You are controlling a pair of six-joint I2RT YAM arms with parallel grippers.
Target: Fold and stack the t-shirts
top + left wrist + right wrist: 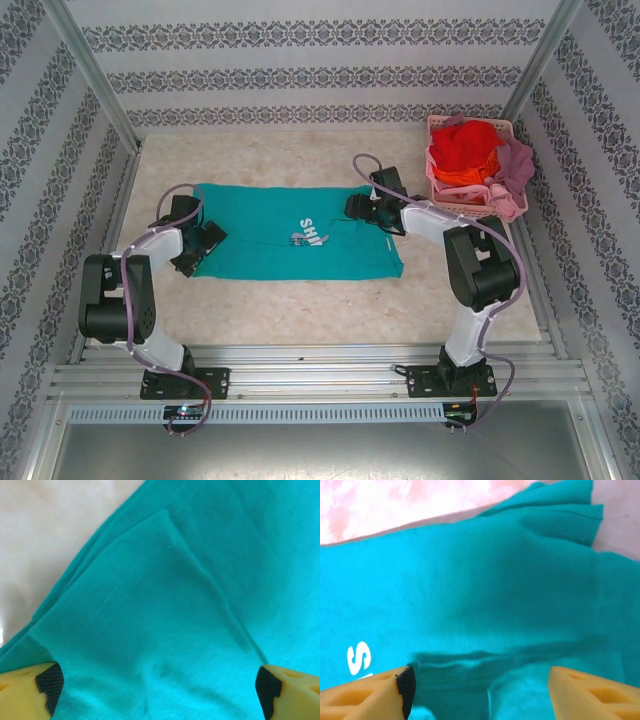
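Observation:
A teal t-shirt (290,240) with white lettering (310,236) lies spread flat on the table. My left gripper (210,238) hovers over its left edge, jaws open, with the teal cloth (165,615) and a stitched hem below its yellow fingers (25,690). My right gripper (352,207) sits over the shirt's upper right part, also open. Between its fingers (592,692) lies a darker fold of teal cloth (470,665), and nothing is pinched. The white lettering (359,657) shows near the middle of the shirt. Red (465,148), orange (460,180) and mauve-pink (515,165) t-shirts are heaped in the basket.
The pink lattice basket (440,122) stands at the back right corner, close to the right arm. Patterned walls enclose the table (280,150) on three sides. Bare tabletop lies behind and in front of the teal shirt.

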